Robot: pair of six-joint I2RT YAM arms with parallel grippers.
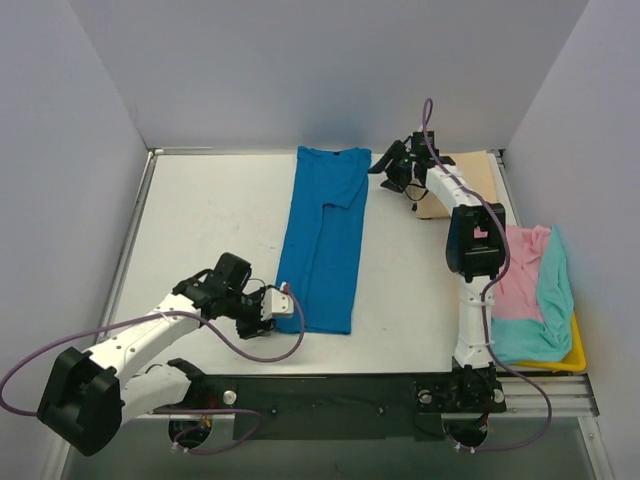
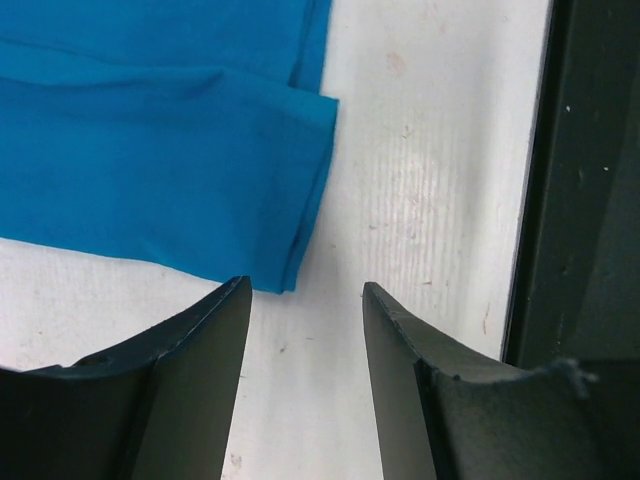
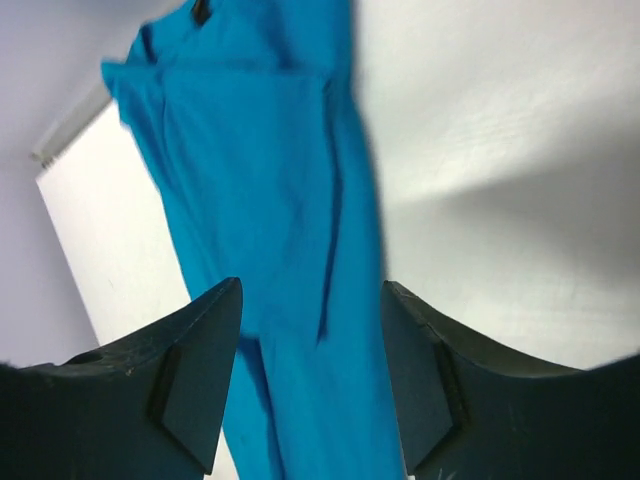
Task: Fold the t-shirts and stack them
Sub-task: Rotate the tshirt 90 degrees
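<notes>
- The left hand point(image 2: 305, 290) was held with its fingers spread and nothing between them. It was low over the table point(image 1: 210, 220), at the near left corner of the blue t-shirt point(image 2: 150, 150).
- The hem corner lay just ahead of the fingertips and was not yet touched. This placement was judged to be a line-up for pinching that corner.
- The right hand point(image 3: 310, 290) was likewise kept wide and empty. It was raised above the table just beside the collar end of the same shirt, at its right edge, apart from the cloth.
- With one hand at each end, the arms were judged to be set for a crosswise fold, the near hem to be carried toward the collar.
- The blue t-shirt was laid flat in the middle of the table as a long narrow strip, collar at the far edge and a sleeve turned inward. The lengthwise folds were taken as done and the crosswise one as not yet made.
- A beige t-shirt point(image 1: 478, 172) was seen at the far right of the table, partly hidden by the right arm. It was presumed to mark where the stack would be built.
- The pink t-shirt point(image 1: 520, 275) and the teal t-shirt point(image 1: 553, 300) were draped loosely over the yellow tray point(image 1: 577, 352) at the right edge. They were unfolded and judged to be waiting their turn.
</notes>
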